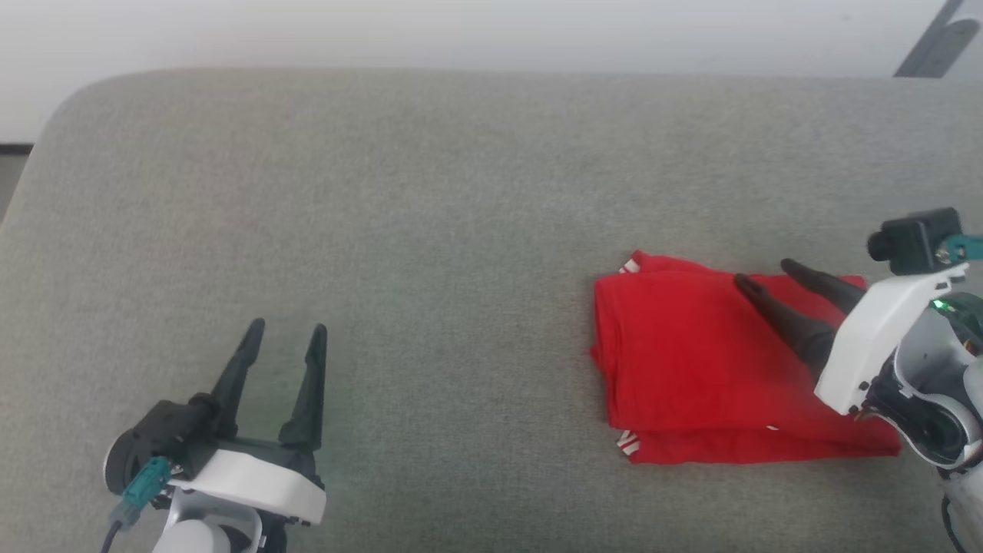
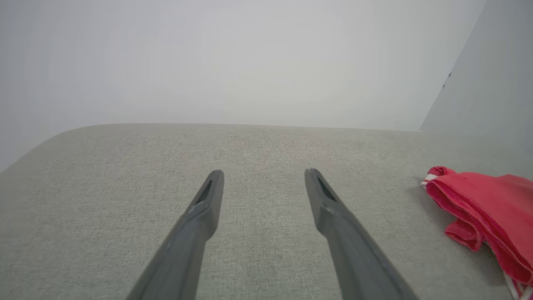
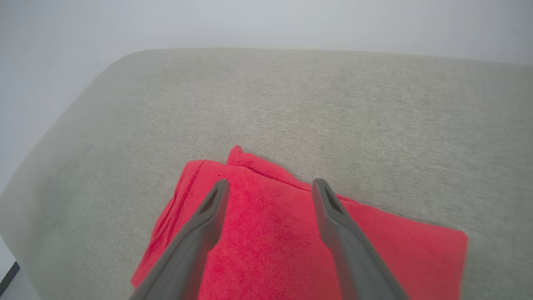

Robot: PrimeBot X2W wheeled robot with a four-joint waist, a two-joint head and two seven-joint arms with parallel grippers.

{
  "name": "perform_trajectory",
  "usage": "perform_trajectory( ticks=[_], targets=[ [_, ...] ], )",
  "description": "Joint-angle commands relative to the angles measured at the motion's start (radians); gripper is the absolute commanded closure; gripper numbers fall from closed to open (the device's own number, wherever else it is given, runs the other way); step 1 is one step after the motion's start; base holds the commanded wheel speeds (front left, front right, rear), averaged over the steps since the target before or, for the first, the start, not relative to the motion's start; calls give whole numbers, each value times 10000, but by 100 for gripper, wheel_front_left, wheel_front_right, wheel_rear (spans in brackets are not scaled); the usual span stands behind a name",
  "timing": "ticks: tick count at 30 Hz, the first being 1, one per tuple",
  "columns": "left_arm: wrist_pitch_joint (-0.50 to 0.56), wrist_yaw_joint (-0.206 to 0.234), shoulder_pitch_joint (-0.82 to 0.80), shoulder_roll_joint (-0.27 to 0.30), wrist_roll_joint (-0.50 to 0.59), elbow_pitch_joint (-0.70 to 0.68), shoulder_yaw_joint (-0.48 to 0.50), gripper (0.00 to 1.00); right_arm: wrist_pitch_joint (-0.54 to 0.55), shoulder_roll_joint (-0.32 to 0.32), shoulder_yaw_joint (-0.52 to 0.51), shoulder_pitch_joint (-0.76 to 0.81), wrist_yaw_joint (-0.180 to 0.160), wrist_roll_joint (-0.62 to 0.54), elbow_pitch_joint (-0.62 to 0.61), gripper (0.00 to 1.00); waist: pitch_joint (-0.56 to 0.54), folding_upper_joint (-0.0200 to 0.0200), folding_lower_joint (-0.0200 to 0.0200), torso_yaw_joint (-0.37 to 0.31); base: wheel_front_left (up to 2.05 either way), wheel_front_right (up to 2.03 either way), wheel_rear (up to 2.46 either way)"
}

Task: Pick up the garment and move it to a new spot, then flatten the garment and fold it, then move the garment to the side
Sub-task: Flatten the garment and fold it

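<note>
The garment lies folded into a red rectangle on the right part of the grey surface, with bits of striped trim at its left corners. My right gripper hovers over its far right part, fingers spread and holding nothing; the right wrist view has the same open gripper above the red garment. My left gripper stands open near the front left, far from the cloth. From the left wrist, that gripper points over bare fabric and the garment sits at the right edge.
The grey upholstered surface has a rounded far-left corner and a pale wall behind it. A dark slanted bar shows at the top right. Wide bare room lies between my left gripper and the folded cloth.
</note>
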Motion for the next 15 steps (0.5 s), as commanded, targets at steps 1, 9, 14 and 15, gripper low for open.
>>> perform_trajectory(
  ticks=[1, 9, 14, 15],
  targets=[
    [-41, -16, 72, 70, -61, 95, -69, 0, -526, -18, 81, -90, 4, -27, 267, 0, -178, 0, 0, -153, 0, 0, 0],
    [-41, -16, 365, 184, -413, 739, 64, 0, -3443, 202, 473, -332, 4, -473, 2061, 0, -868, 0, 0, -607, 0, 0, 0],
    [-41, -16, 592, 189, -429, 894, 236, 0, -4636, 327, 729, -324, 4, -788, 2687, 0, -1242, 0, 0, -780, 0, 0, 0],
    [-41, -16, 654, 184, -424, 906, 295, 0, -4942, 349, 754, -262, 4, -845, 2816, 0, -1334, 0, 0, -800, 0, 0, 0]
  ],
)
